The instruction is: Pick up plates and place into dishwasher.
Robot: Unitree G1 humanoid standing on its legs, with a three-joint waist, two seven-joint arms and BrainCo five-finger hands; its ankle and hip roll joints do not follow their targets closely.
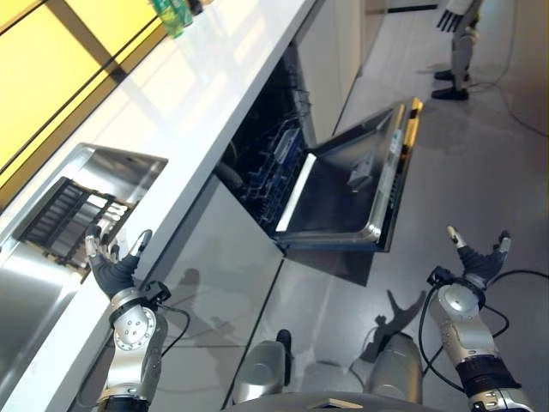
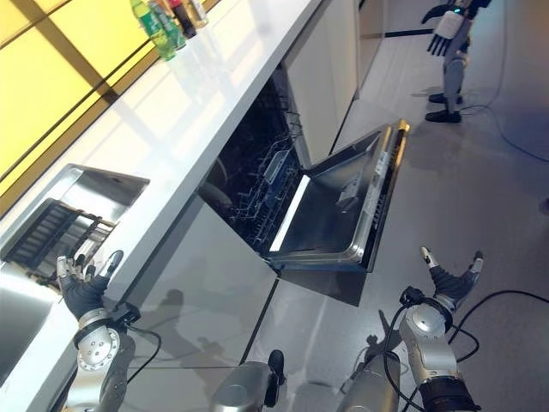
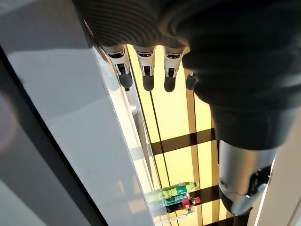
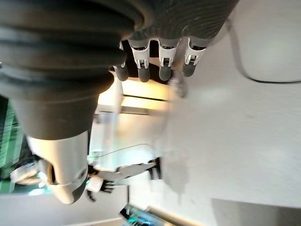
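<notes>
Nearest to me are the robot's two hands, both raised with fingers spread and nothing in them: the left hand [image 1: 111, 268] hovers at the front edge of the white countertop [image 1: 214, 94], just beside the sink [image 1: 51, 283], and the right hand [image 1: 480, 262] hangs over the grey floor [image 1: 480, 163], well apart from everything. From where I stand it looks like a ready pose before any reaching begins. The dishwasher [image 1: 283, 163] sits under the counter with its door [image 1: 343, 193] dropped fully down, presumably so the dark lower rack [image 1: 279, 167] can be loaded from above; I see plates at the left side of that rack. As for other plates, I cannot make out any: a dark slatted drying rack [image 1: 64, 219] lies across the sink, and whether it holds plates is too hard to tell, though that seems the likeliest place to look. So the job appears not yet started, and the left hand is the one placed to reach the sink. At the far end of the counter stand some bottles [image 2: 163, 21], green ones and a red one; their labels are too small to read. Another robot [image 2: 450, 51] stands far off across the floor, arm out
</notes>
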